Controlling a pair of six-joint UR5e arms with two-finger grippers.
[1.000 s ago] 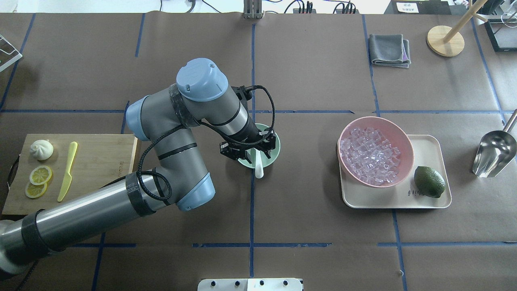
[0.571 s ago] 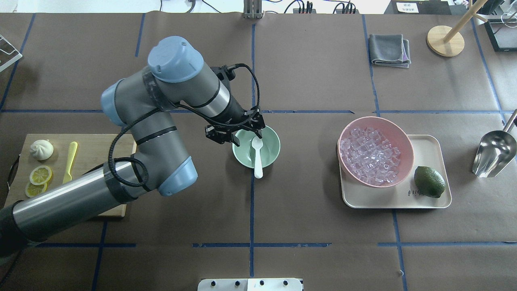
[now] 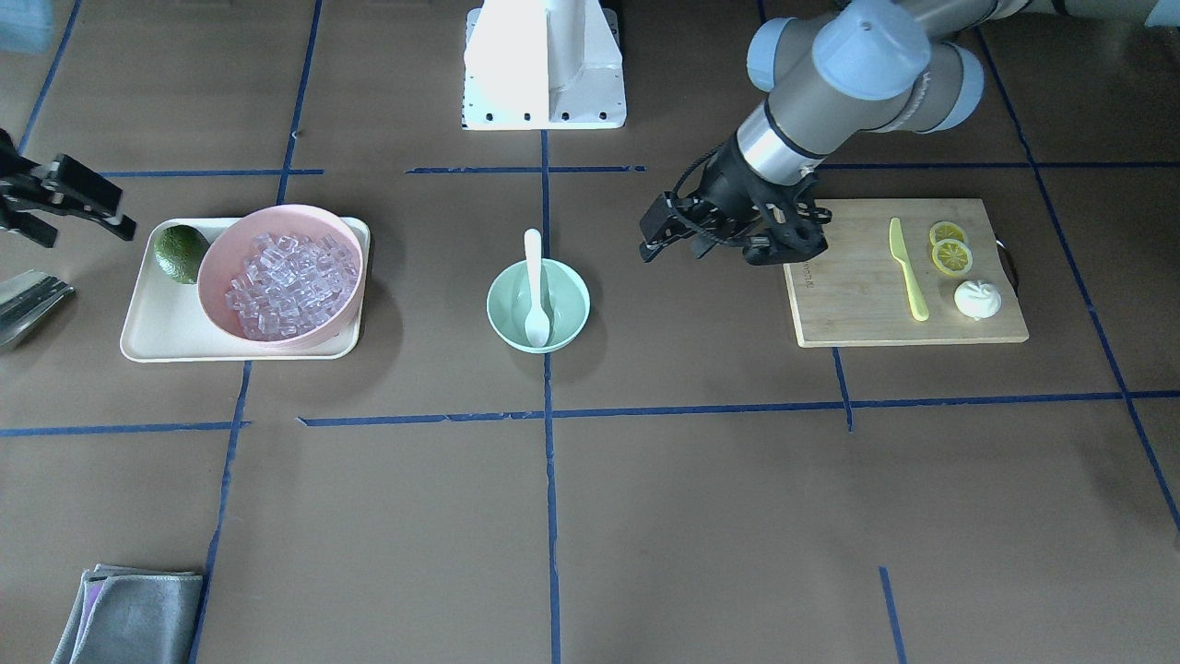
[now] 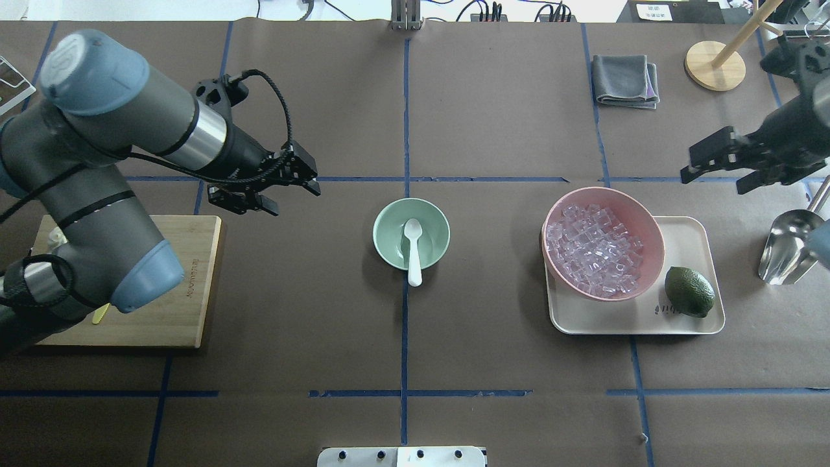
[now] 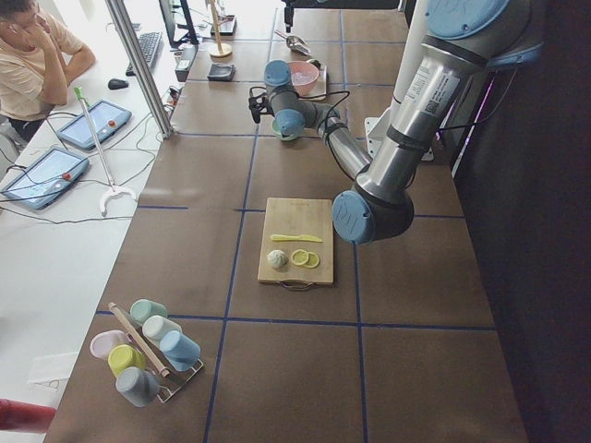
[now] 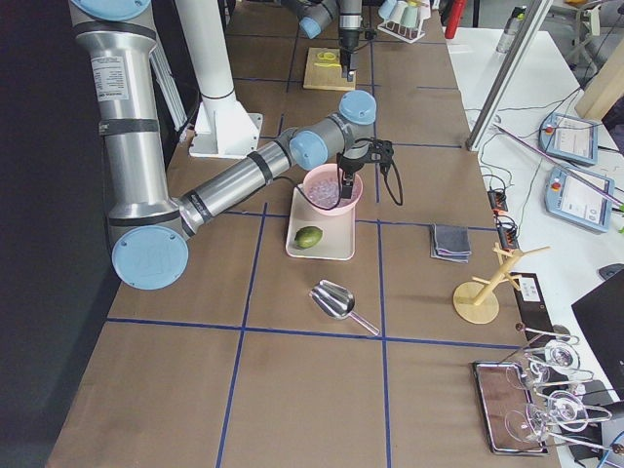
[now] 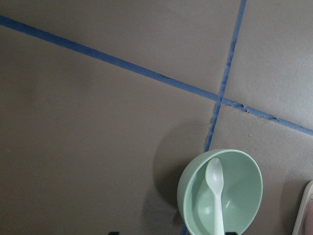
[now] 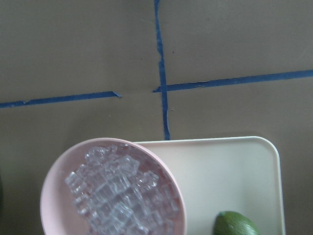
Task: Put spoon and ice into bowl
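Note:
The mint-green bowl [image 4: 389, 237] stands at the table's middle. The white spoon [image 4: 413, 250] lies in it, scoop inside and handle over the near rim. Both also show in the front view, bowl [image 3: 507, 300] and spoon [image 3: 535, 286], and in the left wrist view, bowl [image 7: 244, 186] and spoon [image 7: 216, 191]. The ice [image 4: 593, 250] is several clear cubes heaped in the pink bowl [image 4: 653, 241]. My left gripper [image 4: 297, 202] is open and empty, left of the green bowl. My right gripper [image 4: 713, 175] is open and empty, behind and to the right of the pink bowl.
The pink bowl sits on a cream tray [image 4: 687, 240] with a lime [image 4: 689, 292]. A metal scoop [image 4: 791, 246] lies right of the tray. A cutting board [image 3: 857, 295] holds a yellow-green knife [image 3: 908, 272], lemon slices [image 3: 949, 254] and a bun [image 3: 977, 300]. A grey cloth [image 4: 626, 79] lies at the back.
My left gripper has let go of the spoon, which stays in the green bowl, and has pulled away to the left. My right gripper has come into view at the right.

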